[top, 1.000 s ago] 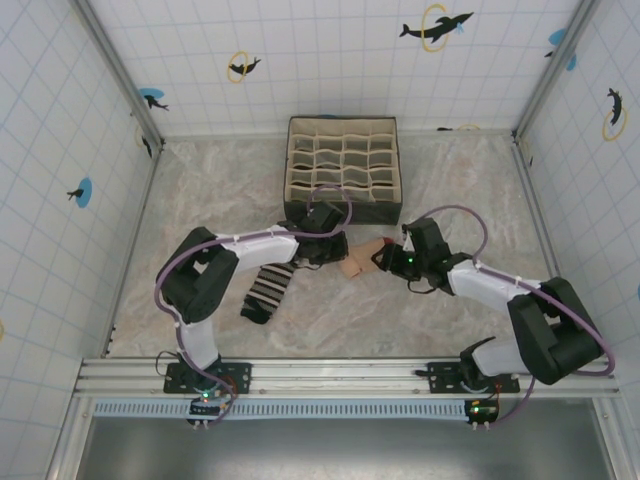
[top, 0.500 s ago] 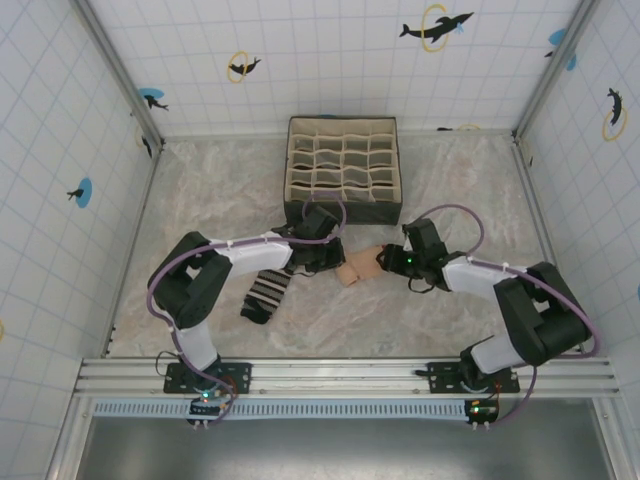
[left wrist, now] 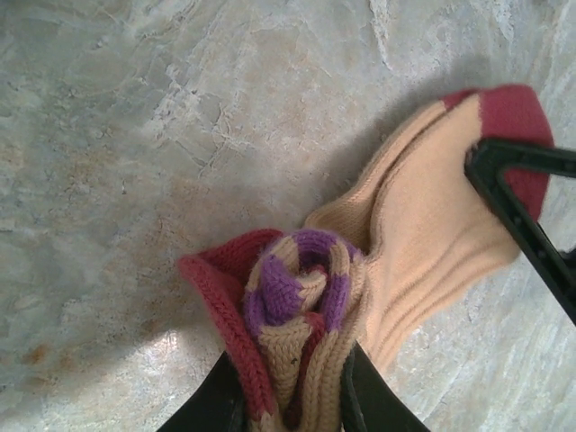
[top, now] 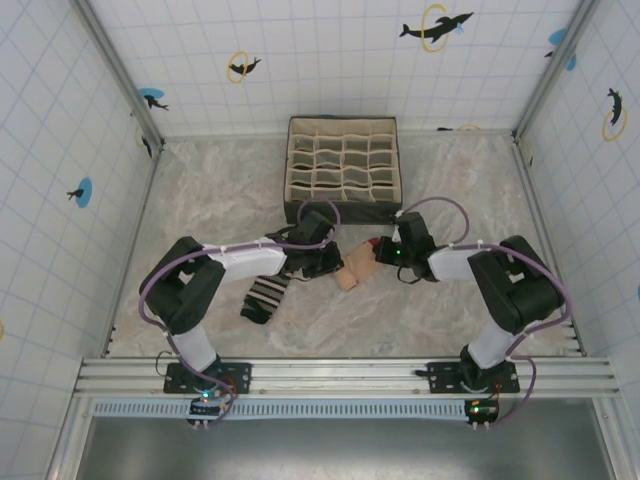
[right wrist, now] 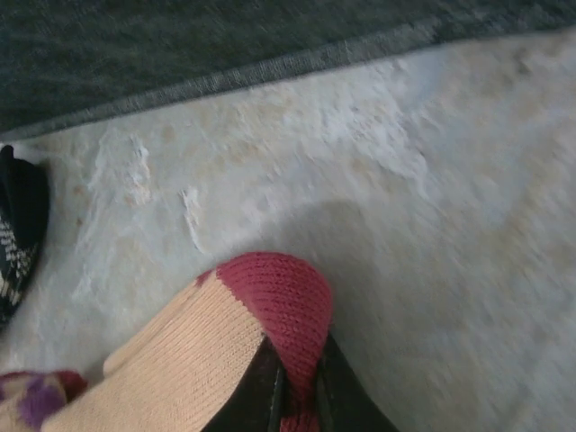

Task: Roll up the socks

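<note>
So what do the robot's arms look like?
The left arm and right arm have chunky black joints and white tube links, each trailing a looping purple cable. The left gripper and right gripper are slim and black.

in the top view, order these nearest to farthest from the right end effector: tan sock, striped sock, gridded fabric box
1. tan knitted sock with dark red toe: toe pinched in the right end effector.
2. beige gridded fabric organiser box: just behind it, farther back.
3. black-white-grey striped sock: across to the left, nearer the front.
</note>
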`<state>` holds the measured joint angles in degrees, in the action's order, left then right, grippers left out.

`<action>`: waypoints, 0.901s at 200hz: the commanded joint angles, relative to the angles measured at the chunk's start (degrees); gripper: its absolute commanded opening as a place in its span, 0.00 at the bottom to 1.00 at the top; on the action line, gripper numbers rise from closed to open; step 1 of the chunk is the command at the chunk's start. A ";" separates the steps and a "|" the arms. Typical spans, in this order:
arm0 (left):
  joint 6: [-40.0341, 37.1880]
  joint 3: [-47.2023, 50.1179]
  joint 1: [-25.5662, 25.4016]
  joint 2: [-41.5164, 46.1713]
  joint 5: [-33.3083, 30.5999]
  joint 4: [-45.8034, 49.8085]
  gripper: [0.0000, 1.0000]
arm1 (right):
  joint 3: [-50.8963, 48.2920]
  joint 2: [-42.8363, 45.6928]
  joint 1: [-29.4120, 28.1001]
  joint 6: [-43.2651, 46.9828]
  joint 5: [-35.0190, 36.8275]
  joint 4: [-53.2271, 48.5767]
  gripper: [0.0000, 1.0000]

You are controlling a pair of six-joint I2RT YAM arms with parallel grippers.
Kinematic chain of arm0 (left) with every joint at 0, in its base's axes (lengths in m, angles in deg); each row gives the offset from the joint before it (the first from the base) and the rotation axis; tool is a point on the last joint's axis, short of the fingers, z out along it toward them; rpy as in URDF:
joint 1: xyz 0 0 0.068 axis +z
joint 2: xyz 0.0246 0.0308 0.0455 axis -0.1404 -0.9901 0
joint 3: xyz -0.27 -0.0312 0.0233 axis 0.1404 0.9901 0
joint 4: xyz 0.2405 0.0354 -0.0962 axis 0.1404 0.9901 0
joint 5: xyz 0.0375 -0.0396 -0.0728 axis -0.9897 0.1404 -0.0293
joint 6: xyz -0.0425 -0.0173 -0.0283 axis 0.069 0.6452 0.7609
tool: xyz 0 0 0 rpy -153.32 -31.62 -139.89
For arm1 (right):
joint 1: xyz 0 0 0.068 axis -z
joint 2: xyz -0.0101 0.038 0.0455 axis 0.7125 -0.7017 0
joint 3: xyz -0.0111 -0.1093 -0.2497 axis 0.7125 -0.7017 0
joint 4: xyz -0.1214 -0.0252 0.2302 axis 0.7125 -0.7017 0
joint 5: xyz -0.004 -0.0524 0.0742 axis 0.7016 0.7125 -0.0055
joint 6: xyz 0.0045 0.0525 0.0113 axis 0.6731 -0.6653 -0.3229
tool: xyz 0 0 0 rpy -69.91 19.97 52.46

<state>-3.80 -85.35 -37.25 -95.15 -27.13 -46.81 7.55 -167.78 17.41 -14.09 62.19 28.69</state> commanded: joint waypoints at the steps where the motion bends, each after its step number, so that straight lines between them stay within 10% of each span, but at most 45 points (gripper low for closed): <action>1: 2.01 1.20 -0.64 2.10 0.66 -0.67 0.00 | 4.52 -4.68 -0.75 0.88 2.02 -4.32 0.08; 55: 5.05 4.55 -0.91 3.79 -4.98 0.92 0.00 | 12.06 -9.59 -1.74 0.85 6.80 -7.73 0.09; 121: 7.51 3.48 -0.47 2.64 -7.61 3.52 0.00 | 6.18 1.05 -5.31 11.17 4.78 -2.40 0.58; 180: 7.74 2.72 -0.29 2.12 -6.42 4.38 0.00 | -5.27 18.57 -18.17 24.44 22.48 -1.83 0.76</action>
<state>3.46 -82.18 -37.62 -92.44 -33.01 -46.63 7.18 -154.93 4.86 2.30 73.84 25.92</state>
